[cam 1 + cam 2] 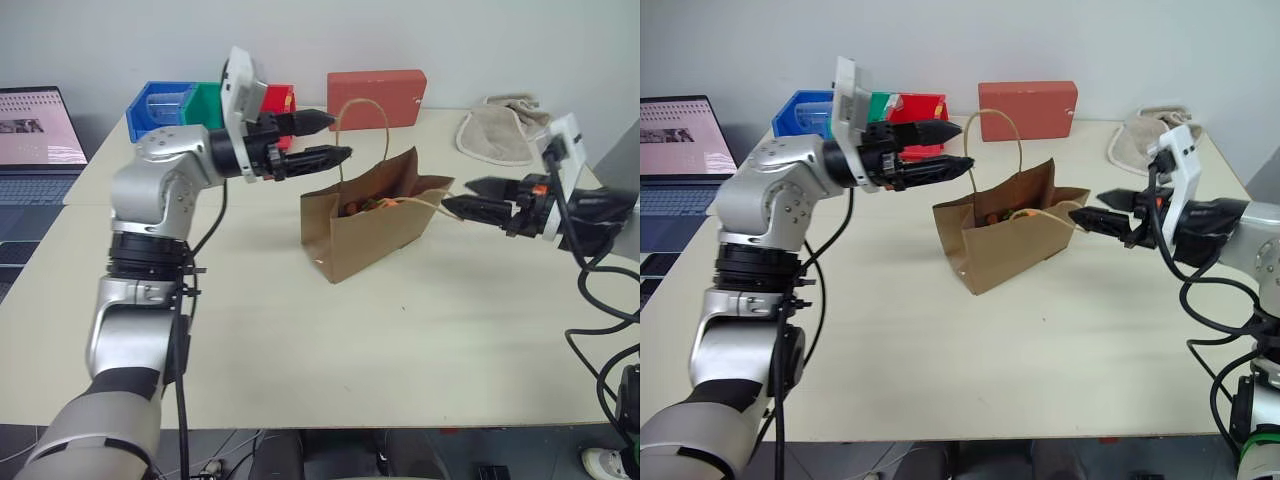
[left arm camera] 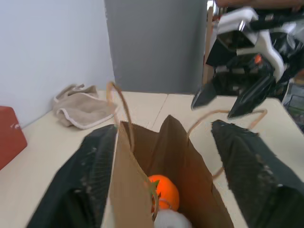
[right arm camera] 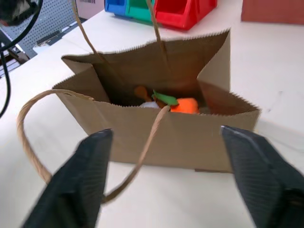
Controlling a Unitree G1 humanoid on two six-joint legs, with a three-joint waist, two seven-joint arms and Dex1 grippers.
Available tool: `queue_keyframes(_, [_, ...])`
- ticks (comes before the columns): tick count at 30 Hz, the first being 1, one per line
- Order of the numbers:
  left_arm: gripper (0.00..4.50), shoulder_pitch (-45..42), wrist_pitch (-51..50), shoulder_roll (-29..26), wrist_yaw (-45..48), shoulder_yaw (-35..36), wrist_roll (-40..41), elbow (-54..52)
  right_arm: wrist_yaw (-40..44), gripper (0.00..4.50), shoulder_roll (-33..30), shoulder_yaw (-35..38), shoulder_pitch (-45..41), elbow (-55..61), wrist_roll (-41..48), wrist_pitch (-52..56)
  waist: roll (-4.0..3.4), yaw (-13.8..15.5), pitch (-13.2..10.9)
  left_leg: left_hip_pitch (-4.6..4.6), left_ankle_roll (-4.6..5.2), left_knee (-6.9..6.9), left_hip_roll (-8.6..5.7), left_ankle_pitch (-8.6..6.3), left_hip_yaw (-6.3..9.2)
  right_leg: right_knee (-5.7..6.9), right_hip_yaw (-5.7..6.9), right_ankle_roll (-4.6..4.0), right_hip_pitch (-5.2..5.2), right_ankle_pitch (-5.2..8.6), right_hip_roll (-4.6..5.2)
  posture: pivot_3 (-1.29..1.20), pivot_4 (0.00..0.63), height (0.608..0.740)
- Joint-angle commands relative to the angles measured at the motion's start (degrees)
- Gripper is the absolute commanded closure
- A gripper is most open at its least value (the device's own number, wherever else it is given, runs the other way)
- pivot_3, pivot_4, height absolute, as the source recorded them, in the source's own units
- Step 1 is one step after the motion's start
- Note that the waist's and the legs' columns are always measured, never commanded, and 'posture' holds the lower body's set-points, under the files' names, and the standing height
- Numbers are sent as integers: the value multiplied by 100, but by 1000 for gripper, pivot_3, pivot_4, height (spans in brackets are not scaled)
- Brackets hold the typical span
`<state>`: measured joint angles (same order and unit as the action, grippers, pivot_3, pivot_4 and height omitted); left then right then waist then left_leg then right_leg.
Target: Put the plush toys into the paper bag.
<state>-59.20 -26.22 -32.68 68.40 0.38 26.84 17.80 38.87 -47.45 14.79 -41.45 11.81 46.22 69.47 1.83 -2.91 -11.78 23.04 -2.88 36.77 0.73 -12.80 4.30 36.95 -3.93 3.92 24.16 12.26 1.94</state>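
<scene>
The brown paper bag (image 1: 372, 222) stands open and upright in the middle of the table. Inside it lie the plush toys: an orange carrot (image 3: 188, 105) with green leaves and a white egg shape (image 2: 172, 220), partly hidden by the bag's walls. My left gripper (image 1: 342, 135) hovers level at the bag's far-left side, beside the upright handle (image 1: 364, 104), open with nothing in it. On the opposite side my right gripper (image 1: 457, 194) is open too, and the drooping handle (image 3: 33, 142) loops in front of its fingers (image 3: 83, 183) without being pinched.
A red rectangular box (image 1: 376, 97) stands at the back behind the bag. A beige cloth (image 1: 498, 132) lies at the back right. Blue, green and red bins (image 1: 165, 106) sit at the back left, and a laptop (image 1: 35, 140) stands at the far left.
</scene>
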Motion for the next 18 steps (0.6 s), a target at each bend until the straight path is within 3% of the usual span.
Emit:
queue_keyframes(1, [68, 110, 370, -345, 196, 29, -217, -329, 171, 0, -207, 236, -246, -42, -20, -387, 0, 1, 0, 0, 0, 0, 0, 0, 1, -1, 1, 0, 0, 0, 0, 0, 150, 740])
queue_keyframes(9, [68, 309, 483, -882, 313, 300, -243, -294, 699, 0, -675, 63, -284, -281, -374, -1238, -1, 0, -1, 1, 0, -3, 0, 0, 0, -2, 1, -2, 0, 2, 1, 0, 150, 740])
queue_keyframes(14, [68, 847, -18, -1451, 473, 587, 51, -614, 1832, 0, -1219, -70, 498, 284, -733, -2373, -1, -13, -1, -2, 0, -11, 2, 0, 0, -4, 1, -2, 1, 4, 1, 0, 150, 740])
queue_keyframes(18, [68, 1581, -296, -1440, 321, 720, 280, -1185, 2169, 0, -1317, -102, 1026, 767, -688, -2655, -2, -22, -1, -1, 0, -9, 4, 0, -2, -1, 2, -1, 3, 5, 1, 0, 150, 740])
